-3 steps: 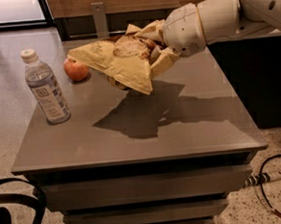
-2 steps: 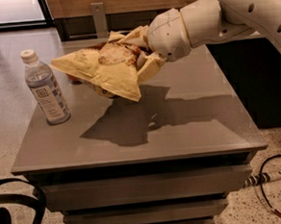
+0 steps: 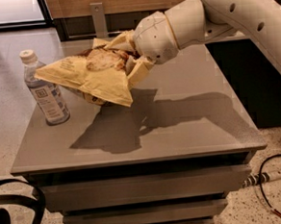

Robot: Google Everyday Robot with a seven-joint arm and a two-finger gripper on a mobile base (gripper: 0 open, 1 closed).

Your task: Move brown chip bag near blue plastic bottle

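gripper (image 3: 136, 59) holds the brown chip bag (image 3: 87, 74) up beside the blue plastic bottle (image 3: 45, 91)

at the end of the white arm (image 3: 230, 11), the gripper is over the back middle of the grey table (image 3: 194, 115), starting to open on the bag's crumpled right end. the bag hangs tilted, clear of the tabletop, its shadow on the surface below. its left corner reaches in front of the bottle's upper body, and i cannot tell if they touch. the bottle stands upright near the table's left edge. cables (image 3: 275, 181) lie on the floor at right.
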